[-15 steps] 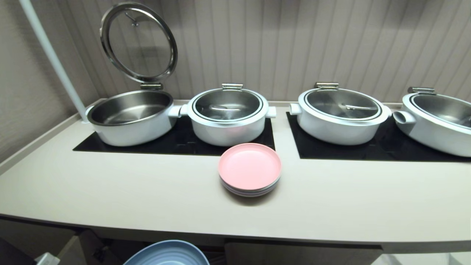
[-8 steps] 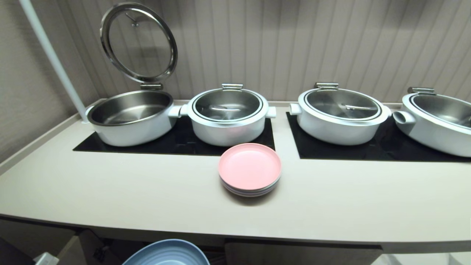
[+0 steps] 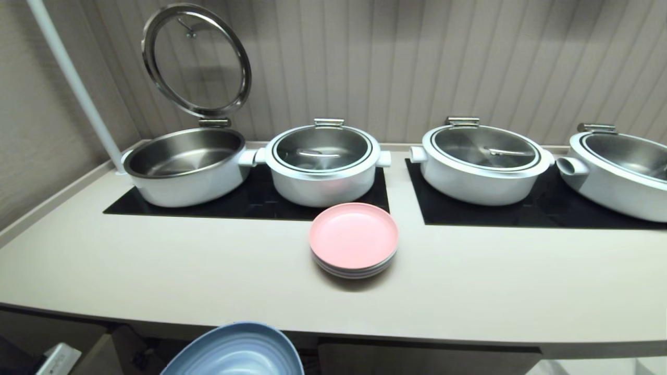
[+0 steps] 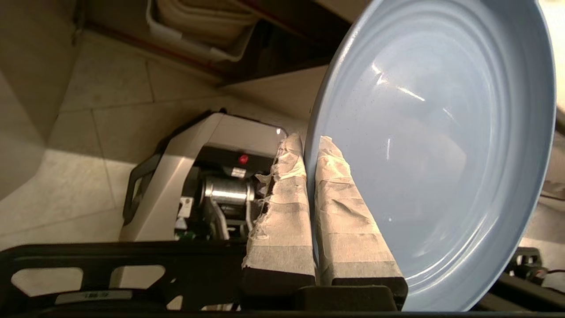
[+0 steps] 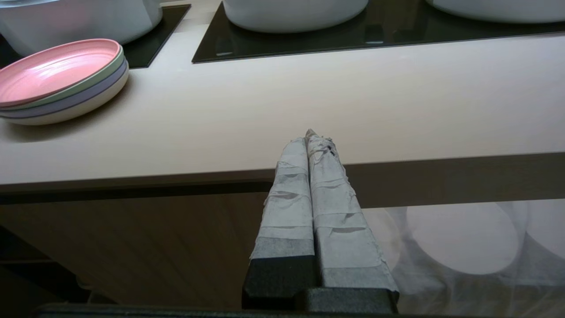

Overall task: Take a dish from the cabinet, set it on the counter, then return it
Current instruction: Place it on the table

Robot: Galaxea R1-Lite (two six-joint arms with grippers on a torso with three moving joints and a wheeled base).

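Note:
The light blue dish (image 3: 237, 351) shows at the bottom of the head view, below and in front of the counter's (image 3: 208, 271) front edge. In the left wrist view the dish (image 4: 441, 145) is tilted on edge, and my left gripper (image 4: 311, 143) is shut on its rim, one taped finger on each side. The cabinet (image 5: 132, 247) is under the counter; its dark opening (image 4: 282, 48) lies beyond the dish. My right gripper (image 5: 311, 137) is shut on nothing, parked in front of the counter's edge to the right.
A pink-topped stack of plates (image 3: 354, 239) sits mid-counter. Several white pots (image 3: 323, 161) stand on black hob panels (image 3: 521, 208) behind it; the leftmost pot's lid (image 3: 195, 60) stands raised. My own base (image 4: 198, 176) is on the tiled floor below the dish.
The blue dish has risen a little in the head view, with more of it showing near the counter's front edge. Nothing else has moved.

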